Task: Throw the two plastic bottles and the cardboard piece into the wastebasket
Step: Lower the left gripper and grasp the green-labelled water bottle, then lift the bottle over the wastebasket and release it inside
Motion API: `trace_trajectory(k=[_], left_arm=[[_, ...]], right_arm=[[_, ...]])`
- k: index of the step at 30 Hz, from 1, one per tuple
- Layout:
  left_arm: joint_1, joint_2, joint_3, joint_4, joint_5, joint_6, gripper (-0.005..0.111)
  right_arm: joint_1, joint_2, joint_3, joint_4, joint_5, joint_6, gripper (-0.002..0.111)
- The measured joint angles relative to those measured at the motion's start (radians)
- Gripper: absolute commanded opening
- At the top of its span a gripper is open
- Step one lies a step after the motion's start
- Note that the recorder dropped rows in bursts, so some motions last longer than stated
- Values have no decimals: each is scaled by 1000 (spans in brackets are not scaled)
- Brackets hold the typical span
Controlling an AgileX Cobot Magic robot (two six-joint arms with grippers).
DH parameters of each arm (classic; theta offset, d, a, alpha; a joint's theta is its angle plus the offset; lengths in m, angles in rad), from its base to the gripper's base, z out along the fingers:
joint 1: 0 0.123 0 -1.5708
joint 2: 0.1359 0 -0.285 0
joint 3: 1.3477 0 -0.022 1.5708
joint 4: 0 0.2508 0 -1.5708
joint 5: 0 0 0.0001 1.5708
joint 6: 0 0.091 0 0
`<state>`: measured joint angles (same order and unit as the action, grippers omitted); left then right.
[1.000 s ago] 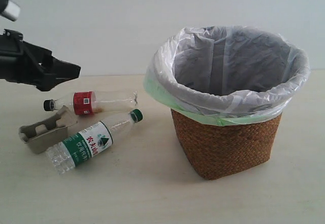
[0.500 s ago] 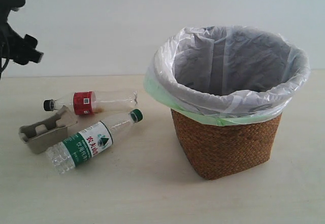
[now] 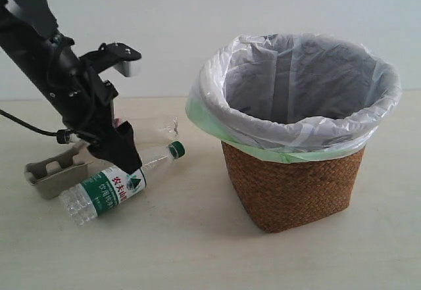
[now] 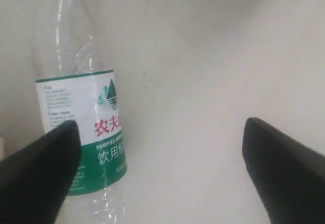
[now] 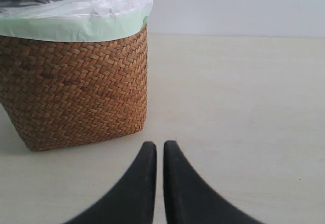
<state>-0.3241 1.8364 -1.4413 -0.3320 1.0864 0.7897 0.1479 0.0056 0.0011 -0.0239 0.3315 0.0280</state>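
Observation:
The green-label bottle (image 3: 108, 191) lies on the table with its green cap (image 3: 175, 149) toward the wastebasket (image 3: 293, 185). My left gripper (image 3: 128, 162) is still coming down toward it. In the left wrist view the left gripper (image 4: 160, 127) is open wide; the bottle (image 4: 81, 112) lies by one finger (image 4: 45, 168), mostly outside the gap. The red-label bottle (image 3: 161, 129) is largely hidden behind the arm; its black cap (image 3: 63, 136) shows. The cardboard piece (image 3: 52, 175) lies beside them. My right gripper (image 5: 159, 145) is shut and empty, low by the wastebasket (image 5: 76, 92).
The beige table (image 3: 197, 250) runs back to a white wall. The basket's bag liner (image 3: 296, 93) folds over the rim, white above pale green. A black cable (image 3: 26, 127) trails from the left arm.
The left arm, which had swung up and out to the far left edge, has dropped down over the bottles. Its gripper is now above the green-label bottle and covers the red label.

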Motion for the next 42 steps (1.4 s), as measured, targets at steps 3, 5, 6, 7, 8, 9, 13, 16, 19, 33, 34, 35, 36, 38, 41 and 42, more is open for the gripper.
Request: trace_trajectory(k=[3,5,6,7,8,9,13,16,19,33,34,35,36,38,41,42], left_arm=[[-46,39,0,73,-57,14,81],[-64,67,0,164,-102,-5,81],[-66,75,0,193,-114,-13,81],[-66,86,0,212,-128,-24,81],[-66,99,0,226,-139,-30,81],[-66,109,0,231,-149,-35,81],[-67,162,0,251,-209,-45,81],[-67,193,0,251,-267,-45,81],[-67,221,0,251,-303,-47,81],[-67,298,-3,251,-291,-47,7],[-67,298,-4,251,-276,-47,5],[-67,294,-4,251,-255,-47,5],[-67,291,-4,251,-232,-49,4],[-67,281,-4,253,-189,-57,4],[-67,246,-4,285,-147,-99,4],[-67,231,-4,298,-143,-117,4]], right_arm=[[0,0,0,0,0,0,2],[0,0,0,0,0,0,2],[0,0,0,0,0,0,2],[0,0,0,0,0,0,2],[0,0,0,0,0,0,2],[0,0,0,0,0,0,2],[0,0,0,0,0,0,2],[0,0,0,0,0,0,2],[0,0,0,0,0,0,2],[0,0,0,0,0,0,2],[0,0,0,0,0,0,2],[0,0,0,0,0,0,2],[0,0,0,0,0,0,2],[0,0,0,0,0,0,2],[0,0,0,0,0,0,2],[0,0,0,0,0,0,2]])
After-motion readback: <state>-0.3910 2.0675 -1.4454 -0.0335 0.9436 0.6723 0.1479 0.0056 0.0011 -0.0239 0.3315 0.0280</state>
